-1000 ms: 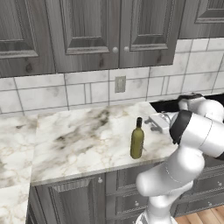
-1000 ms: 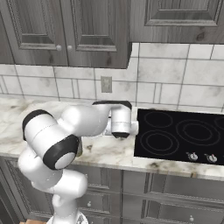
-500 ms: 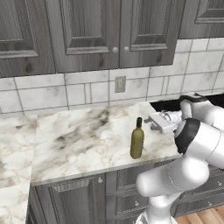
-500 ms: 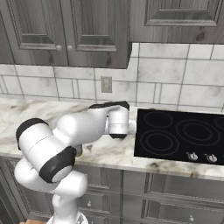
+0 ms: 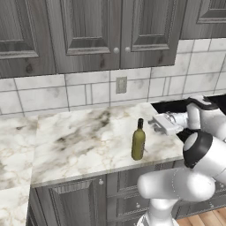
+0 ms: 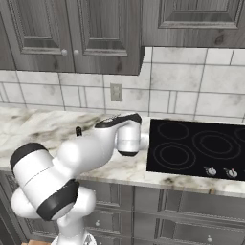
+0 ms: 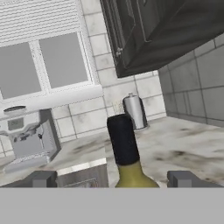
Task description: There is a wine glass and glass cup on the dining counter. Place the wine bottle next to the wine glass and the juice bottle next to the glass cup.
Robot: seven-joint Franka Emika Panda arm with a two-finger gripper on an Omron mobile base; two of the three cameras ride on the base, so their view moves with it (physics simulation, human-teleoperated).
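Marble counter [image 5: 79, 141] bears the wine bottle [image 5: 138, 141] upright, neck up.

Dark grey wooden wall cabinets with raised panel doors [image 5: 84, 31] hang above a backsplash of pale grey-white rectangular tiles [image 5: 44, 95], which carries a small beige wall outlet plate [image 5: 121, 84]. Below runs a white marble counter with grey-brown veins [image 5: 75, 141], its front edge above grey base cabinets with small round knobs [image 5: 66, 203]. At the counter's right end sits a black glass cooktop with ring burners [image 6: 196, 148]. A strip of light wooden floor [image 5: 203, 218] shows at the lower right. In the hand view, a large white-framed window [image 7: 43, 57] glows pale.
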